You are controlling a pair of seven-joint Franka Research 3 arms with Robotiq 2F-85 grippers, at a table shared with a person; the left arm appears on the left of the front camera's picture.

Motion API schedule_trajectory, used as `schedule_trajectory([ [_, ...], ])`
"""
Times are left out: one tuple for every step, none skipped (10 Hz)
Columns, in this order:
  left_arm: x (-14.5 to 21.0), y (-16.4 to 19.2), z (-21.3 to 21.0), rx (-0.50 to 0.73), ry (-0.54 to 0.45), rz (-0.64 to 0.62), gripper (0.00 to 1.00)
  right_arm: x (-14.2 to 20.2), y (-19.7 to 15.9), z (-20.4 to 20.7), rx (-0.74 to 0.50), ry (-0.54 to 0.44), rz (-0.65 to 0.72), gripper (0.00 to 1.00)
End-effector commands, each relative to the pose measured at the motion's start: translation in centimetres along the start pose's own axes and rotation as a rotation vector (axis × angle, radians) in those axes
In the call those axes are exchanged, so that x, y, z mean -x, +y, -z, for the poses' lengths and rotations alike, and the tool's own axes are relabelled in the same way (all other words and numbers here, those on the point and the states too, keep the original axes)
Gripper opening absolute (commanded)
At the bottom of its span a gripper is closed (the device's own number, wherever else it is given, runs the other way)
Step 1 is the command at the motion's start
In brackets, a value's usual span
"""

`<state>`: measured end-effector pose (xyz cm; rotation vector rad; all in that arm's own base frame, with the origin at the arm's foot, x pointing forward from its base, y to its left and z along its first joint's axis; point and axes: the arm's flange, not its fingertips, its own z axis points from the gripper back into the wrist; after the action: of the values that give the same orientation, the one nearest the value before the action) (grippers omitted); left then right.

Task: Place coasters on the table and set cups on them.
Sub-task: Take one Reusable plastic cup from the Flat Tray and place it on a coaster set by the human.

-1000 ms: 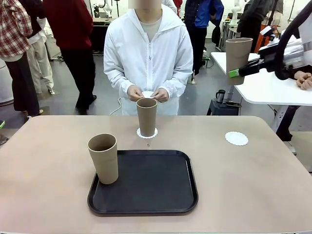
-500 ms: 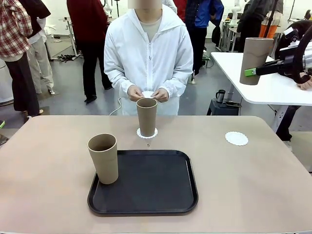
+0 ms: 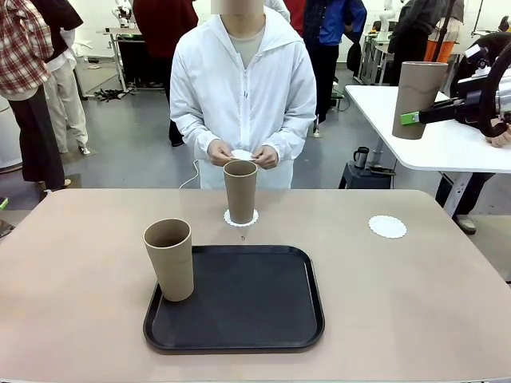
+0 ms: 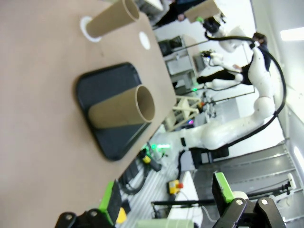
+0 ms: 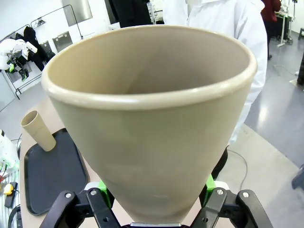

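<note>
My right gripper (image 3: 412, 118) is shut on a tan cup (image 3: 420, 92), holding it nearly upright high above the table's far right corner. In the right wrist view that cup (image 5: 152, 118) looms between the green pads of my right gripper (image 5: 154, 202). A second cup (image 3: 240, 191) stands on a coaster (image 3: 240, 218) at the middle of the table (image 3: 415, 287). A third cup (image 3: 169, 259) stands at the left edge of the black tray (image 3: 247, 299). A bare coaster (image 3: 387, 227) lies at the right. My left gripper (image 4: 166, 202) is open, off the table's side.
The person across the table holds a white coaster (image 3: 242, 154) in both hands. A white side table (image 3: 431, 148) stands behind the held cup. Bare tabletop lies left and right of the tray.
My right gripper carried its cup to the right and tilted it a little; over the last half second it has held still. The cups and coasters on the table have not moved.
</note>
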<state>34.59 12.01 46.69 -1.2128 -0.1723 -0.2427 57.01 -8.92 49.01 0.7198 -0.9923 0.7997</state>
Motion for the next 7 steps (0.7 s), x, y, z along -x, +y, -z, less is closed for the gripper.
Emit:
schedule_trajectory([
  [0.0, -0.2, -0.1, 0.006, -0.006, 0.006, 1.00, -0.1, 0.0, 0.2, 0.008, 0.006, -0.005, 0.80],
  [0.0, -0.2, -0.1, 0.006, -0.006, 0.006, 1.00, -0.1, 0.0, 0.2, 0.008, 0.006, -0.005, 0.80],
  [0.0, -0.2, -0.1, 0.006, -0.006, 0.006, 1.00, 0.0, 0.0, 0.0, 0.000, 0.000, 0.000, 0.81],
  [0.0, -0.2, -0.1, 0.006, -0.006, 0.006, 1.00, 1.8, -0.4, -0.9, -0.060, -0.018, -0.008, 0.81],
  [0.0, -0.2, -0.1, 0.006, -0.006, 0.006, 1.00, 3.7, -0.7, -1.9, -0.094, -0.031, -0.005, 0.81],
  [0.0, -0.2, -0.1, 0.006, -0.006, 0.006, 1.00, 5.3, -0.7, -2.6, -0.117, -0.036, -0.010, 0.81],
  [0.0, -0.2, -0.1, 0.006, -0.006, 0.006, 1.00, 6.7, -0.6, -3.1, -0.141, -0.037, -0.010, 0.81],
])
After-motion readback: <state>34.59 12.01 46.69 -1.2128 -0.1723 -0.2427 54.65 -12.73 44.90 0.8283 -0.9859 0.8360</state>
